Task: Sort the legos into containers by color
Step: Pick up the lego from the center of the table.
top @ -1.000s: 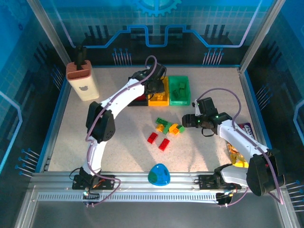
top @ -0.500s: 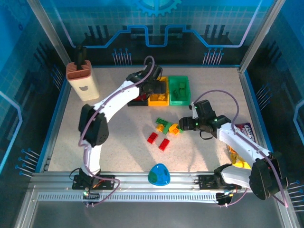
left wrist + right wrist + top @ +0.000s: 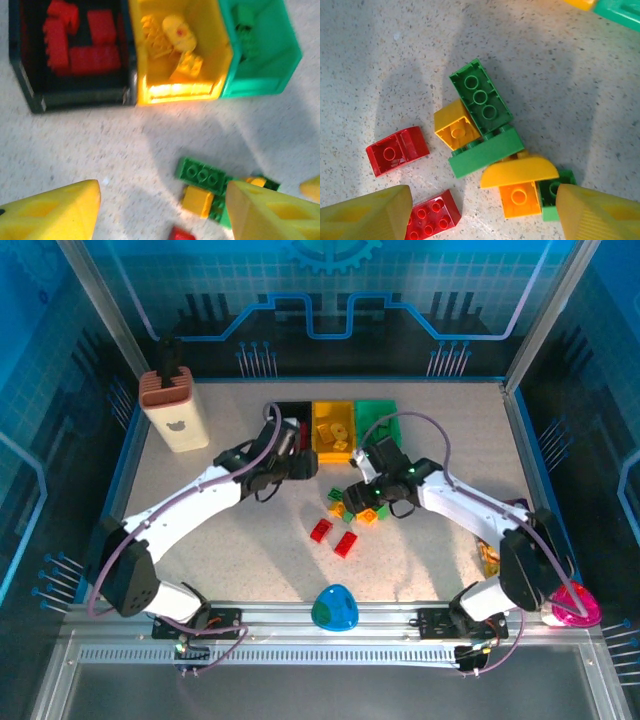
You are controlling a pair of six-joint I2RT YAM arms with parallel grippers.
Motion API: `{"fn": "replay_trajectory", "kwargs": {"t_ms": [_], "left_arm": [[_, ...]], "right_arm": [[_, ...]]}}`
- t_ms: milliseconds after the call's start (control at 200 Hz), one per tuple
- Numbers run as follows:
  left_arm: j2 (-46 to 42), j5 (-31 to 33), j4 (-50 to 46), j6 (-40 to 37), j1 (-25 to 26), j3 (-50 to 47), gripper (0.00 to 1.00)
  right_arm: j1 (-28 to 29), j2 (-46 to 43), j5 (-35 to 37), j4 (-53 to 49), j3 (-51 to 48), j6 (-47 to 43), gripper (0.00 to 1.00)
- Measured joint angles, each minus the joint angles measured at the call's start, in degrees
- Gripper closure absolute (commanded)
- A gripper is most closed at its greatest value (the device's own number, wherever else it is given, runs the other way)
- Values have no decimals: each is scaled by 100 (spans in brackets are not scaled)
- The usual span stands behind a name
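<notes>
The left gripper is spread, with nothing between its fingers. A second ago it hung over the bins at the top centre of the overhead view, and it has since drawn back to just below and left of them. I take it that a brick has been dropped off and this arm is free for another. In its wrist view the black bin with red pieces, the yellow bin with yellow ones and the green bin run side by side across the top of the frame. The loose pile lies at lower right, near the finger on that side. The right gripper, also spread and empty, has swung in from the right of the table and now hangs over that pile. In its wrist view a long green brick lies above centre, touching a yellow brick and a flat green one. A curved yellow piece lies just below them, nearer the finger at lower right. Two red bricks sit at left, one just beside the finger at lower left. Legos of every colour are still unsorted.
</notes>
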State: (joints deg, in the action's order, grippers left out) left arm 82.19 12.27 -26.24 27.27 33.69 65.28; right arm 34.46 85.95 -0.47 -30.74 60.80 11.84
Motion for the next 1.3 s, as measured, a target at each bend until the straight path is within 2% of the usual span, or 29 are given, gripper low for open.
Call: {"fn": "replay_trajectory", "kwargs": {"t_ms": [225,445,700,906,1051,1301], "left_arm": [[-1329,103,175,341,0,-1545,33],[-2444,149,201,737,-9,-2570,34],[-3088,170,70,1003,-9,-3082,34],[-3150,173,83,1038,-9,-3222,35],[-3147,173,87,1036,-9,-3261,35],[-3150,188,103,1036,-9,-3276,36]], "right_arm": [[44,1102,20,-275,1040,-361,24],[101,2085,111,-568,1856,-669,26],[192,2983,234,-1049,2643,-1049,25],[280,3383,341,-1296,2894,-1191,27],[343,3552,479,-1381,2920,-1237,35],[476,3589,787,-1379,2959,-1353,61]]}}
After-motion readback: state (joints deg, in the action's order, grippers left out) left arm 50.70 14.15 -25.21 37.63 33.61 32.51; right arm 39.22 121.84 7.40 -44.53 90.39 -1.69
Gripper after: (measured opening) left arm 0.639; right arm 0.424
